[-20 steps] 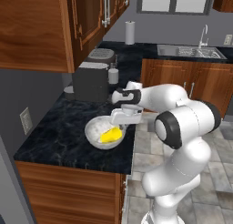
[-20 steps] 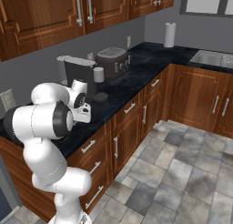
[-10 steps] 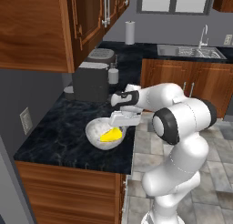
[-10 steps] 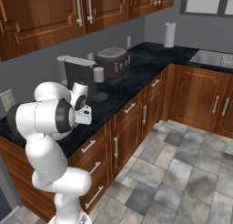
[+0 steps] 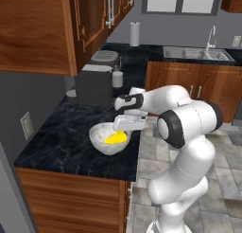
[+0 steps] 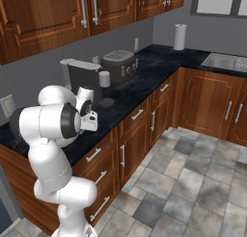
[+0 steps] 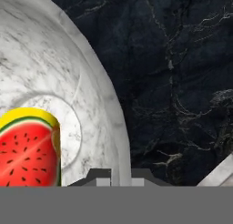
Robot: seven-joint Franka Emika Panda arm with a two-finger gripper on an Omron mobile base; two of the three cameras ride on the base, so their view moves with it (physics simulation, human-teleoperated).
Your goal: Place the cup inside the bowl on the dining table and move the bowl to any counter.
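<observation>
Item: gripper (image 5: 124, 126), clenched on the rim of the whitish-grey speckled bowl (image 5: 105, 143), which sat on the black marble worktop (image 5: 61, 139). Yellow cup (image 7: 28, 148) lay inside, beside the gripper. Advised: release gently, lift straight up.

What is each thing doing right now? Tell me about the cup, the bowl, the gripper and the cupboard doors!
cup: lying on its side inside the bowl.
bowl: upright on the black counter, near its front edge, holding the cup.
gripper: shut on the bowl's rim.
wall cupboard doors: closed.
lower cabinet doors: closed.
</observation>
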